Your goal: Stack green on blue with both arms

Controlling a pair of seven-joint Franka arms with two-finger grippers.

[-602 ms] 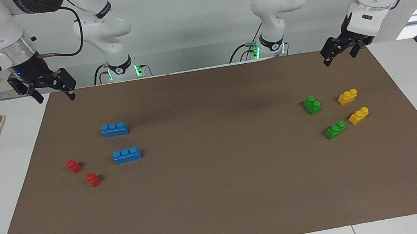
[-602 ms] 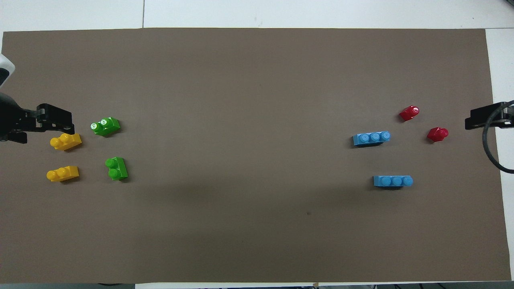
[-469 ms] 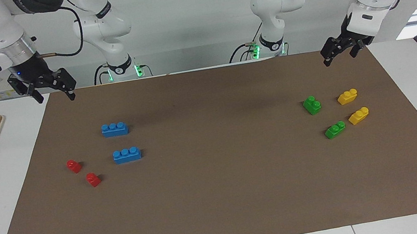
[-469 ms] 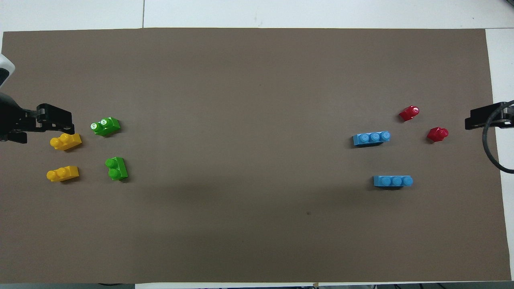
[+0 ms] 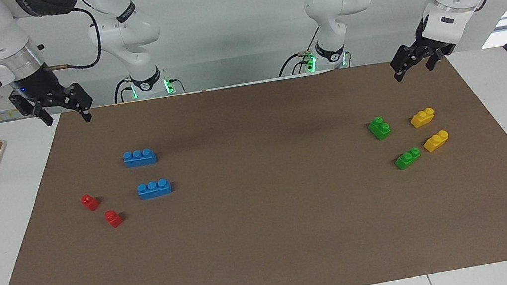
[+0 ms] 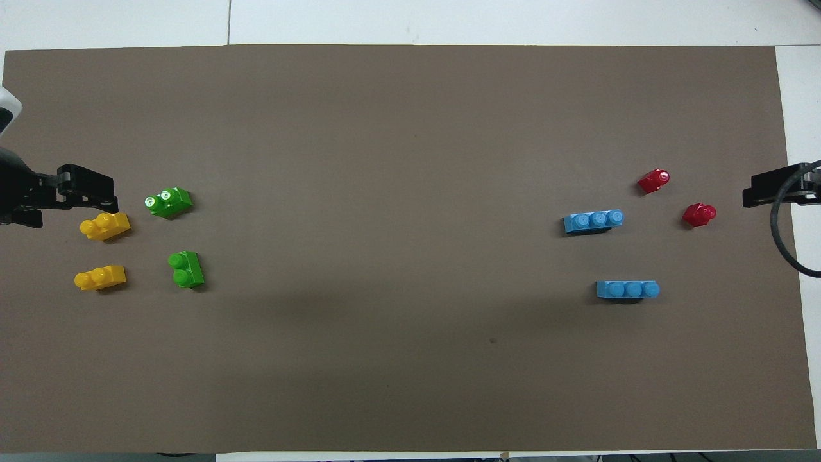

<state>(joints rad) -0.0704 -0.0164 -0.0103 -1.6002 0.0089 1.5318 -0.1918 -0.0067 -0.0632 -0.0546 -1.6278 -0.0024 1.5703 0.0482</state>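
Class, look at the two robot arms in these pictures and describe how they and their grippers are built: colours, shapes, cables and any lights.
Both arms are glossy white, made of rounded jointed segments with dark grey joint covers and silver wrist rings. Black cables loop along them. Green lights glow at both bases. The left gripper and right gripper are black, angular linkages with two thin fingers.

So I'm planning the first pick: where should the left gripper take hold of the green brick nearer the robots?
Come straight down onto the green brick, closing on its two long flat side walls below the studs. It lies upright, clear of neighbours. The left gripper, open, is already turned about right to match.
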